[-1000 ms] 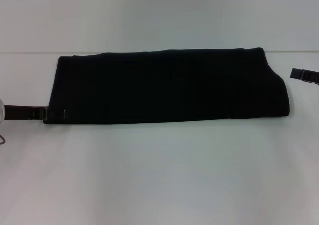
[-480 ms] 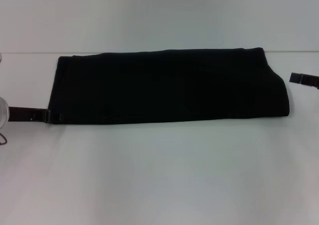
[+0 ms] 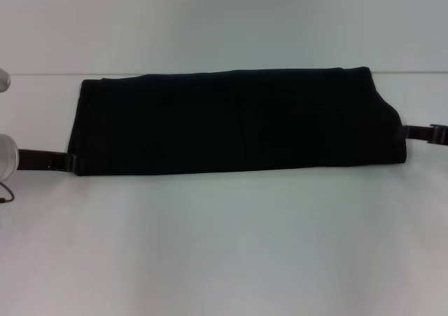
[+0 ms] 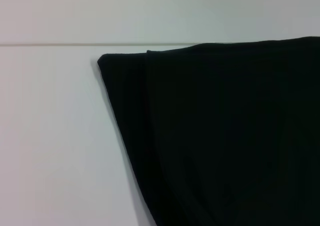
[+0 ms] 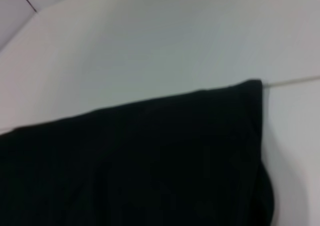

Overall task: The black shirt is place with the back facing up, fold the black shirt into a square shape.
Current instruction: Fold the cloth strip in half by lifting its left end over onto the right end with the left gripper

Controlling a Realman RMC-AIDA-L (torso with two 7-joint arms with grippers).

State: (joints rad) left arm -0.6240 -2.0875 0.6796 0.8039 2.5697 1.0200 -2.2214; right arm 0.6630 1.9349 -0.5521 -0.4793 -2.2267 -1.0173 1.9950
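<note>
White table (image 3: 224, 246) bears the folded black shirt (image 3: 238, 120); left gripper (image 3: 70, 162) at its 8 o'clock corner, right gripper (image 3: 413, 130) at 3 o'clock, grips unclear.

One black shirt (image 3: 238, 122) is lying as a single long folded band on one white worktop (image 3: 224, 246), and two grippers are showing, one left gripper (image 3: 70, 163) at the band's left end and one right gripper (image 3: 413, 131) at its right end.
</note>
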